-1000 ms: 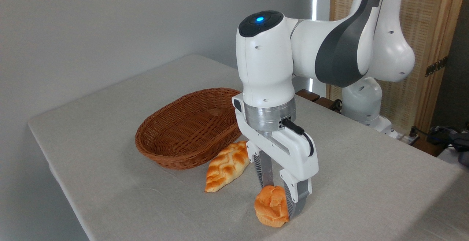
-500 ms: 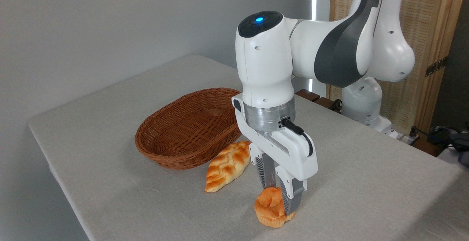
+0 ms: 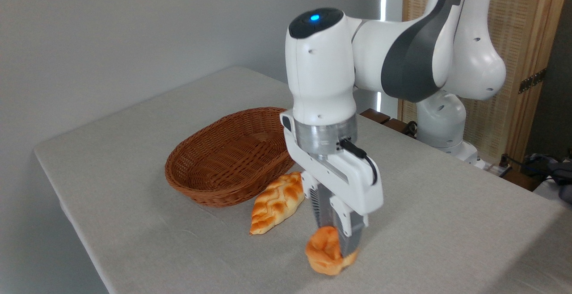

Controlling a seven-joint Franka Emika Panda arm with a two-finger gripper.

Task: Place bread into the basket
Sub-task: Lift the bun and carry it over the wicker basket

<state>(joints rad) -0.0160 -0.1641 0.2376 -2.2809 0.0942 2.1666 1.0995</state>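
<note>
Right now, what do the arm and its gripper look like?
A glossy white arm with dark grey joint panels, a black cap with a blue light, and a silver wrist ring. The white gripper has a black cable looped along it and ribbed grey fingers.

Loaf (image 3: pixel 277 202) between basket (image 3: pixel 214 169) and bread (image 3: pixel 324 251)

The arm (image 3: pixel 402 57) is glossy white with rounded joints and a dark grey panel along its elbow. A black cap with a blue light (image 3: pixel 315 17) tops the wrist. Below sits a silver metal ring (image 3: pixel 324 137), a black cable (image 3: pixel 359 157) plugged in, and a white gripper (image 3: pixel 333 242) with grey ribbed fingers (image 3: pixel 317 202).
</note>
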